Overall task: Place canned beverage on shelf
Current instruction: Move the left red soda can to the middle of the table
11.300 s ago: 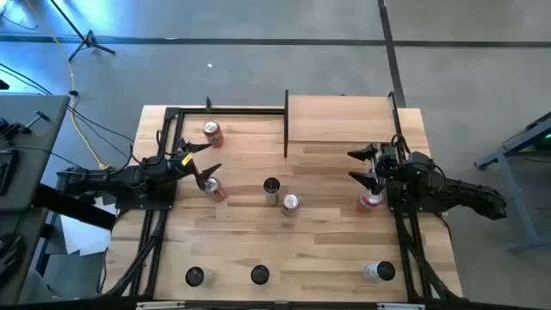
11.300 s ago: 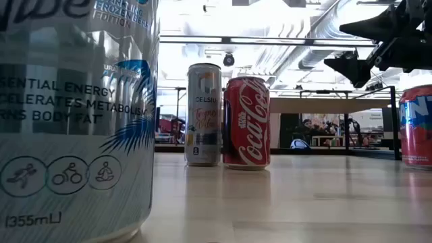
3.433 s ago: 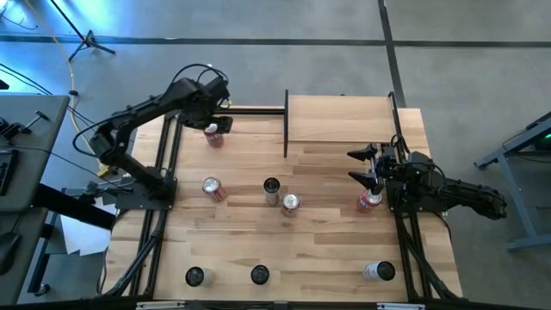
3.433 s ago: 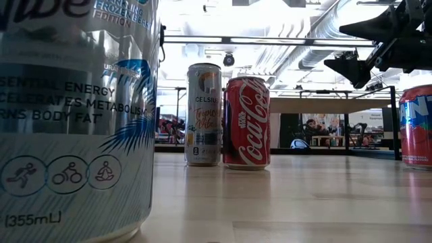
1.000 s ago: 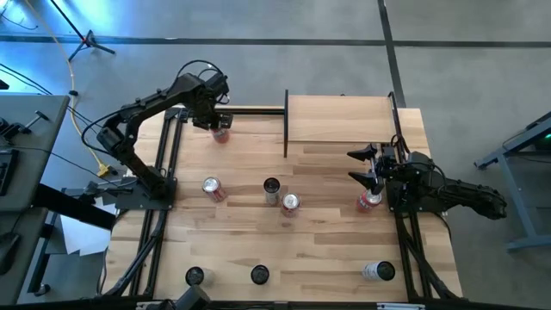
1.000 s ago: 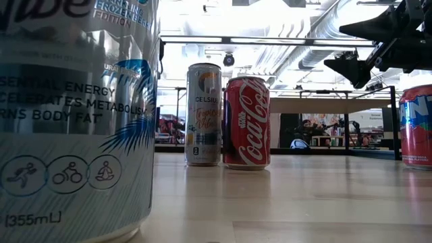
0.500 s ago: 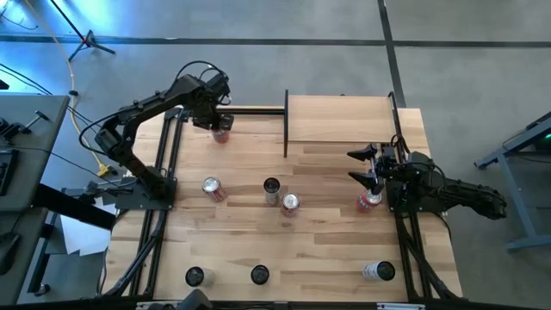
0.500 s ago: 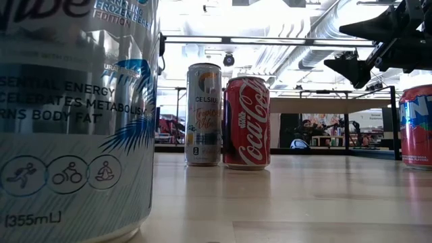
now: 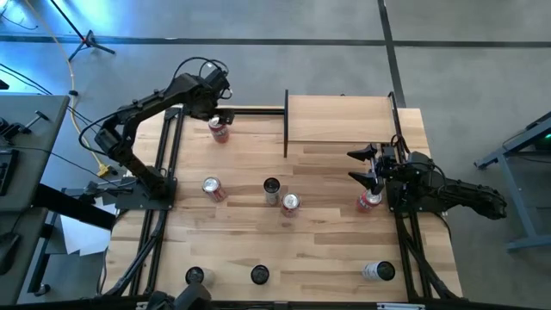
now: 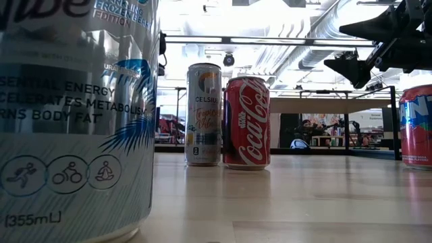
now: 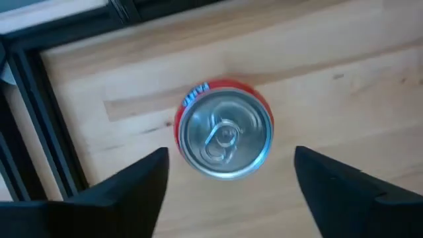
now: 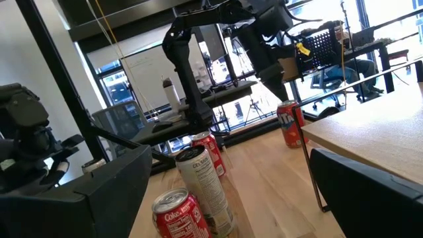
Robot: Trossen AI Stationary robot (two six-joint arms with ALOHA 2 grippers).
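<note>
Canned beverage — the red can (image 9: 219,131) under the left arm — stands upright on the desk (image 9: 327,250), near its far left corner, just left of the shelf (image 9: 340,118) and not on it.

Largest first: desk of pale planks; the shelf sits at its far edge, right of centre, a pale board with thin black uprights, and no can shows on top of it in the high view. Other cans are spread over the desk: a tall slim can (image 9: 271,190) and a red cola can (image 9: 291,203) at centre, one more (image 9: 212,189) to their left, three along the near edge.

Change: half a second ago the left pincer (image 9: 217,118) was clamped on the red can; now its fingers stand apart on either side of the lid in the left wrist view, touching nothing, and it hangs directly above the can. The can has shifted only slightly toward the shelf since a few seconds ago. Judgement: the grip was let go short of the shelf, so the placing is not done — a fresh grasp is probably needed.

Right pincer (image 9: 362,167) waits wide open, empty, at the desk's right side beside another red can (image 9: 369,201).
</note>
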